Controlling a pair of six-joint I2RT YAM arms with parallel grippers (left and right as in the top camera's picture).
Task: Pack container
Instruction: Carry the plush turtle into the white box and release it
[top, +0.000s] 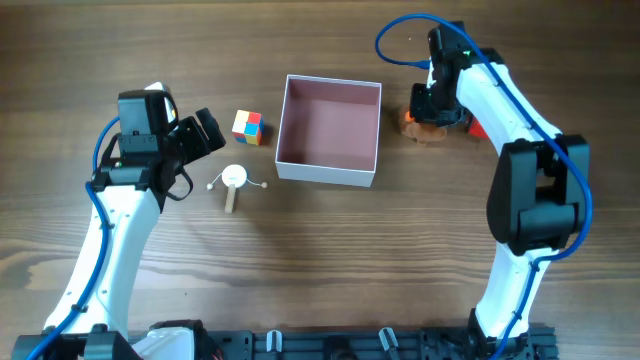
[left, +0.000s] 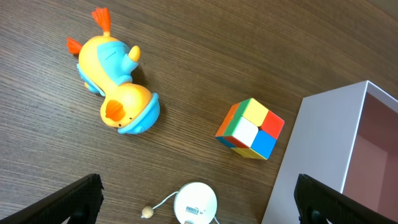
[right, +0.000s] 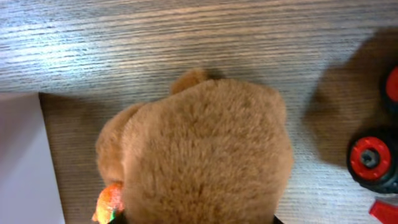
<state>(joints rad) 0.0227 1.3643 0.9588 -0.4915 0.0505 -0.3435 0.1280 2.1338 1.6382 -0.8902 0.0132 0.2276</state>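
Container (top: 327, 172): overhead, mid-table, open side up.
Left gripper (top: 203, 133): overhead, left of the container, near a colour cube (top: 248, 126).
Right gripper (top: 436, 112): overhead, over a plush toy (top: 428, 130) just right of the container.
Fingers (left: 78, 198): left wrist, spread wide above a white disc toy (left: 196, 204); toy duck (left: 118, 87) beyond.
Plush toy: right wrist, fills the view; held by the right gripper; red-wheeled toy (right: 371, 158) at right.
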